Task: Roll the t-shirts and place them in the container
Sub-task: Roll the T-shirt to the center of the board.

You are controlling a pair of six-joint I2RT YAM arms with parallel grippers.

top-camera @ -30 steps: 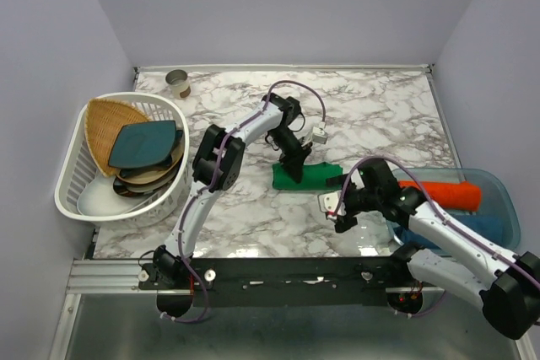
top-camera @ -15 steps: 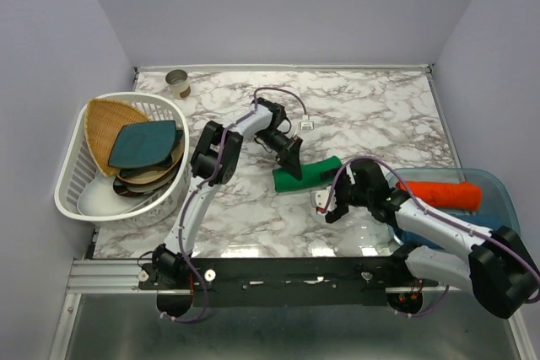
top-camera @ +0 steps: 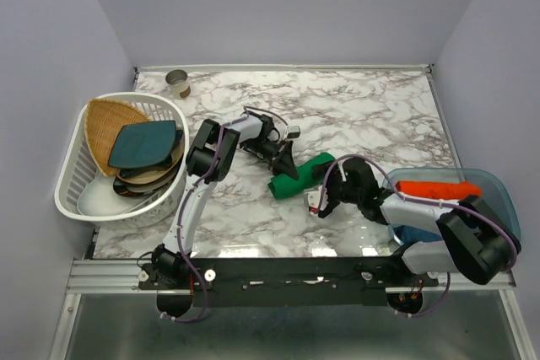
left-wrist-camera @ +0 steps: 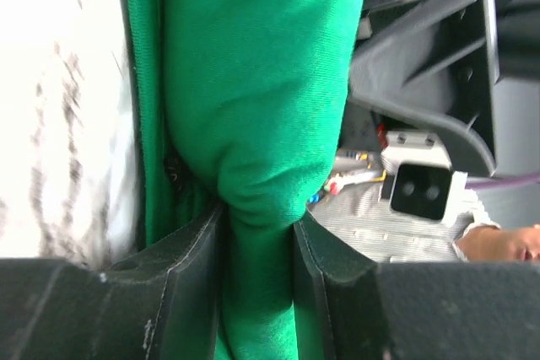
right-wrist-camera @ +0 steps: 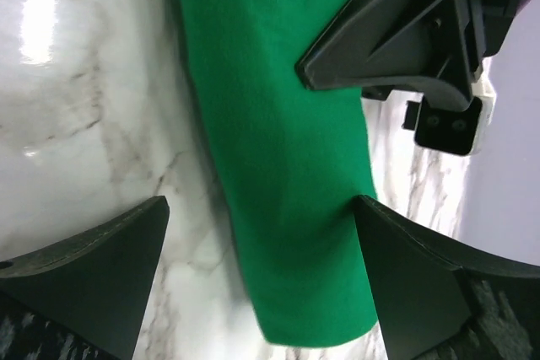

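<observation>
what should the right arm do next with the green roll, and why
Probably ease the right gripper forward and close it on the bright green rolled cloth t-shirt. Its fingers stand wide open with the roll's free end lying between and just ahead of them, while the left gripper is shut on the other end. With both ends held, the roll would likely stay rolled when lifted.

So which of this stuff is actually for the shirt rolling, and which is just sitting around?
For the job:
green t-shirt, pinched in the left hand
open right hand
orange-red roll and blue cloth in the clear bin

Lying about:
white basket
teal plate
woven tray
small cup
</observation>
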